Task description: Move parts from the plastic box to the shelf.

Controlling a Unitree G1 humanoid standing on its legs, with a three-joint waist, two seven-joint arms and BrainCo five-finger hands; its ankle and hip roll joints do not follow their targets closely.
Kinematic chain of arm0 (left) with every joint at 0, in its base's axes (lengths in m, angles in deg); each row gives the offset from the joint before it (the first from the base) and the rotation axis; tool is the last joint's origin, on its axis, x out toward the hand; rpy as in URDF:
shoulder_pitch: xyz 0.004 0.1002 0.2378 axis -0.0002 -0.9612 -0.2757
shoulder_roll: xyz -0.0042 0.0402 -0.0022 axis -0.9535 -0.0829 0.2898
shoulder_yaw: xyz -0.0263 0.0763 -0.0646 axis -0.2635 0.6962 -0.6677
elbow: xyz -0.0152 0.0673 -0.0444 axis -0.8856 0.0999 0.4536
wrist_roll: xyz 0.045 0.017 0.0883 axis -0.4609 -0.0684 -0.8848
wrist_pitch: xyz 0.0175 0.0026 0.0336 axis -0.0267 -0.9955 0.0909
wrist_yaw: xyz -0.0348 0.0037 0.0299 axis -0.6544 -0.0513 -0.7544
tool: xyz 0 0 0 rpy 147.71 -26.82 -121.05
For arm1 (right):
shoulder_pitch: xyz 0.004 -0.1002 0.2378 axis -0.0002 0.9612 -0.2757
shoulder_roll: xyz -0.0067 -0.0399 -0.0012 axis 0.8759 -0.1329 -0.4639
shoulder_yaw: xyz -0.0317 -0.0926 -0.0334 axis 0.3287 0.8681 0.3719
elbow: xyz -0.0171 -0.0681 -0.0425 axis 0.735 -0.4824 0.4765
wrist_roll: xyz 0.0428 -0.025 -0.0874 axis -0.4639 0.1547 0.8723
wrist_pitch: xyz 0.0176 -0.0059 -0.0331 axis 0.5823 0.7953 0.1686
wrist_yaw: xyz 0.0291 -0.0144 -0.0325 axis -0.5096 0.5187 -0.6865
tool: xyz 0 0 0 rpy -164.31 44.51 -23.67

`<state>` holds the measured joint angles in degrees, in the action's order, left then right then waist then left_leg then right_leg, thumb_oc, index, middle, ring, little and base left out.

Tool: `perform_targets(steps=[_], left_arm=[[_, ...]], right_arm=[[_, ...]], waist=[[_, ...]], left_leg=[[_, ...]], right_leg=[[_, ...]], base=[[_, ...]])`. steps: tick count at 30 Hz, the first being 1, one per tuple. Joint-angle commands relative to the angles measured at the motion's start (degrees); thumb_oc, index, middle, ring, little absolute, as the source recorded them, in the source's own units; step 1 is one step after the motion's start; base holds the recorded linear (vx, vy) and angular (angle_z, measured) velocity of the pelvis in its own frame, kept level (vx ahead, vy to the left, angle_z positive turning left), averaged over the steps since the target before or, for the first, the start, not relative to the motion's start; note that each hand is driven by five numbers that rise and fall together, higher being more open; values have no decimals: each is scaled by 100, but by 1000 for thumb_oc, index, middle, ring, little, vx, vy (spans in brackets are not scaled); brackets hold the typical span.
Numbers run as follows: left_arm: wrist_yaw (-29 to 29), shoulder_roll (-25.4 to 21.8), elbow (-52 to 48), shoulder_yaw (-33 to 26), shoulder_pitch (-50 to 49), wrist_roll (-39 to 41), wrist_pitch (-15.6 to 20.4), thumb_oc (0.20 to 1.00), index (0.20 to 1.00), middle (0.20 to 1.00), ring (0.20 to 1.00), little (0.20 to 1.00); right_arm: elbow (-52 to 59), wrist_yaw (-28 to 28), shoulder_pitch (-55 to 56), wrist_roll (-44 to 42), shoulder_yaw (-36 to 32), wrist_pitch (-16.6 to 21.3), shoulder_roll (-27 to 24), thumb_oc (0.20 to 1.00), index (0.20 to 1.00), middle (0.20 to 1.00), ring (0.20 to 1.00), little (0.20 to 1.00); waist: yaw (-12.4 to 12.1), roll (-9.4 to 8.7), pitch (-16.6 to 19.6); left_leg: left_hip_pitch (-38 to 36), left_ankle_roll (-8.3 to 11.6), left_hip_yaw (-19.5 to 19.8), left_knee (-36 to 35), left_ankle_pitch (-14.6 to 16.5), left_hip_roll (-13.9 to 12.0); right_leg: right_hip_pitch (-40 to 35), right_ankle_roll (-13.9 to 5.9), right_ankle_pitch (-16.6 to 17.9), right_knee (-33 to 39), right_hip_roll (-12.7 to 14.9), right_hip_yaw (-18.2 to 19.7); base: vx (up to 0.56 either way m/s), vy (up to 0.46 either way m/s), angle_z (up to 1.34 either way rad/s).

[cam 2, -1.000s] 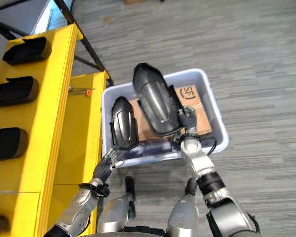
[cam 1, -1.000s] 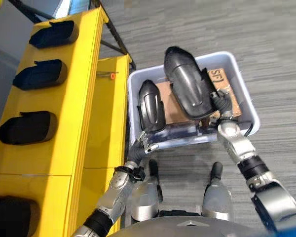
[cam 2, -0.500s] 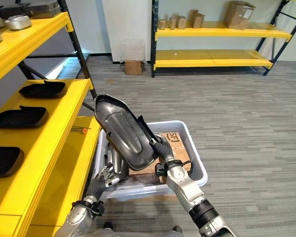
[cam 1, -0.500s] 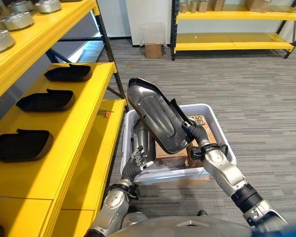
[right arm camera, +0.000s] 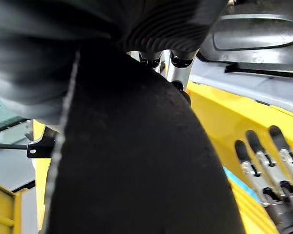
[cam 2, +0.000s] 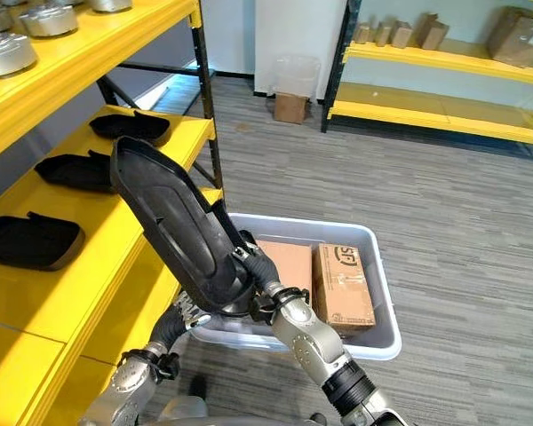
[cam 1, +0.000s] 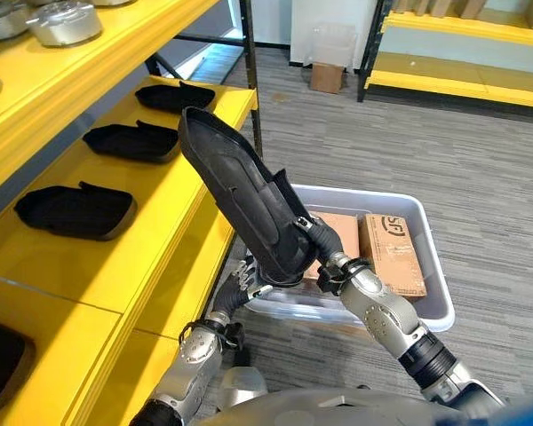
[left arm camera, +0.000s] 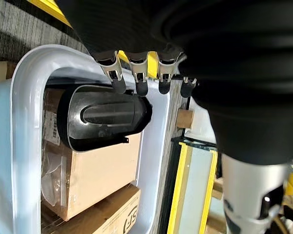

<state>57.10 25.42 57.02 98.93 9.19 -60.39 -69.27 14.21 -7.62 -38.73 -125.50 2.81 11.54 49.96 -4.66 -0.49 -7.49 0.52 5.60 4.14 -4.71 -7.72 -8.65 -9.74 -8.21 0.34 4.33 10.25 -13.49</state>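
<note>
Raised part [cam 1: 249, 200], nearer shelf [cam 1: 151, 240]

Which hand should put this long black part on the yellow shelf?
Right. The right hand already grips the black part by its lower end, raised above the plastic box beside the shelf. The left hand is open, low by the box's rim.

Yellow shelf [cam 1: 160, 231] with black parts [cam 1: 75, 210] in a row; plastic box [cam 1: 431, 302] on grey carpet floor [cam 1: 497, 177].
</note>
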Motion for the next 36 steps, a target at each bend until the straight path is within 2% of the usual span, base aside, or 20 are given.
perform_targets(steps=[1,4,5,7,8,9,10,12,13,14,15,18,21,23,29,32,33,34,35,36], left_arm=[[-238,-111,-225,261,276,-85,26,1000,1000,1000,1000,1000],[-233,-114,-239,83,152,144,127,1000,1000,1000,1000,1000],[-307,-61,-216,-24,137,88,225,1000,1000,1000,1000,1000],[-303,-61,-65,-99,146,125,371,1000,1000,1000,1000,1000],[-256,-53,4,-192,111,88,365,1000,1000,1000,1000,1000],[-543,-19,119,-257,113,-32,295,1000,1000,1000,1000,1000],[-675,5,113,-253,132,-125,247,1000,1000,1000,1000,1000],[-683,16,11,-216,112,-208,297,1000,1000,1000,1000,1000],[-594,14,-76,-185,114,-174,186,1000,1000,1000,1000,1000],[-643,84,60,-93,230,-155,178,1000,1000,1000,1000,1000],[-721,142,131,-16,359,-186,182,1000,1000,1000,1000,1000],[-635,96,135,103,522,-349,153,1000,1000,1000,1000,1000],[-685,0,71,144,464,-318,123,1000,1000,1000,1000,1000],[-670,-42,-20,154,395,-325,118,1000,1000,1000,1000,1000],[-414,-227,-259,97,118,-359,338,1000,1000,1000,1000,1000],[-365,-273,-301,25,82,-335,407,1000,1000,1000,1000,1000],[-368,-293,-343,-22,74,-314,348,1000,1000,1000,1000,1000],[-363,-281,-328,-37,79,-358,317,1000,1000,1000,1000,1000],[-353,-278,-321,-38,81,-365,314,1000,1000,1000,1000,1000],[-328,-236,-299,-47,60,-375,324,1000,1000,1000,1000,1000]], right_arm=[[534,-127,-331,-225,-277,540,-129,200,200,200,200,200],[190,90,-559,-141,-412,547,-188,200,200,200,200,200],[-78,110,-847,-89,-471,471,-188,200,200,200,200,200],[-266,61,-1031,-39,-513,467,-158,200,200,200,200,200],[-165,34,-926,40,-546,426,-148,200,200,200,200,200],[71,-158,-571,66,-622,495,-233,200,200,200,200,200],[163,-204,-399,90,-670,521,-284,200,200,200,200,200],[195,-95,-228,185,-740,567,-362,200,200,200,200,200],[181,-14,-167,280,-781,553,-424,200,200,200,200,200],[170,-35,-147,165,-813,505,-493,200,200,200,200,200],[116,-5,-149,64,-861,592,-530,200,200,200,200,200],[-9,15,-116,-62,-955,702,-447,200,200,200,200,200],[15,-31,-48,-255,-945,729,-297,200,200,200,200,200],[23,10,-31,-267,-942,727,-256,200,200,200,200,200],[208,181,-39,-292,-798,736,-140,200,200,200,200,200],[153,175,-271,-321,-743,600,-9,200,200,200,200,200],[33,127,-450,-353,-688,553,130,200,200,200,200,200],[-77,41,-614,-387,-666,452,264,200,200,200,200,200],[-96,8,-649,-415,-657,420,289,200,200,200,200,200],[-170,-72,-748,-452,-606,365,394,200,200,200,200,200]], waist=[[-74,26,60],[-299,32,-53],[-468,84,-167],[-568,152,-354],[-545,186,-449],[-357,204,-504],[-264,199,-518],[-142,152,-515],[-33,91,-496],[175,-4,-418],[316,-26,-372],[378,90,-327],[305,165,-319],[256,181,-296],[-60,130,-296],[-257,61,-271],[-423,22,-260],[-551,3,-261],[-577,-4,-262],[-695,4,-271]], left_leg=[[-221,-424,260,-29,286,305],[21,-215,570,-29,26,176],[250,-141,797,-29,-219,82],[490,-161,933,82,-370,37],[596,-130,646,133,-468,-89],[643,-54,-142,285,-514,-317],[619,-15,-421,384,-508,-407],[455,-7,-641,539,-359,-502],[247,-19,-887,740,-212,-562],[18,-14,-1344,1282,-191,-766],[-273,-52,-1681,1345,-59,-816],[-672,-119,-1882,736,254,-559],[-860,-165,-1900,300,284,-345],[-849,-182,-1894,219,279,-290],[-728,-356,-1935,-29,324,24],[-674,-523,-1940,-29,414,287],[-706,-559,-1880,-29,566,424],[-697,-607,-1923,-29,608,522],[-699,-618,-1940,-29,616,543],[-701,-646,-2027,-29,657,589]], right_leg=[[296,286,-100,-641,-333,800],[224,449,-265,-673,-478,611],[274,600,-471,-950,-592,488],[368,781,-755,-1432,-736,436],[368,824,-853,-1625,-760,250],[317,858,-905,-1725,-759,-88],[300,853,-894,-1734,-724,-212],[292,820,-864,-1731,-612,-306],[299,779,-814,-1711,-462,-374],[367,755,-642,-1656,-249,-534],[440,709,-596,-1748,-90,-647],[506,575,-561,-1883,24,-753],[419,374,-329,-1620,119,-833],[401,324,-230,-1488,143,-895],[266,76,147,-1228,492,-1137],[193,-41,516,-1229,737,-1210],[108,-189,630,-1290,846,-1259],[100,-258,841,-1364,948,-1427],[102,-278,886,-1383,976,-1455],[108,-326,1057,-1489,1097,-1707]], base=[[-79,-247,250],[-178,-294,103],[-204,-252,29],[-173,-222,77],[-172,-127,119],[-172,-6,136],[-160,95,185],[-128,195,181],[-172,469,93],[-169,658,86],[-105,648,97],[18,427,83],[10,375,82],[-19,277,25],[-66,319,27],[-31,367,23],[18,320,1],[23,307,-2],[-34,225,-8],[-42,180,-4]])
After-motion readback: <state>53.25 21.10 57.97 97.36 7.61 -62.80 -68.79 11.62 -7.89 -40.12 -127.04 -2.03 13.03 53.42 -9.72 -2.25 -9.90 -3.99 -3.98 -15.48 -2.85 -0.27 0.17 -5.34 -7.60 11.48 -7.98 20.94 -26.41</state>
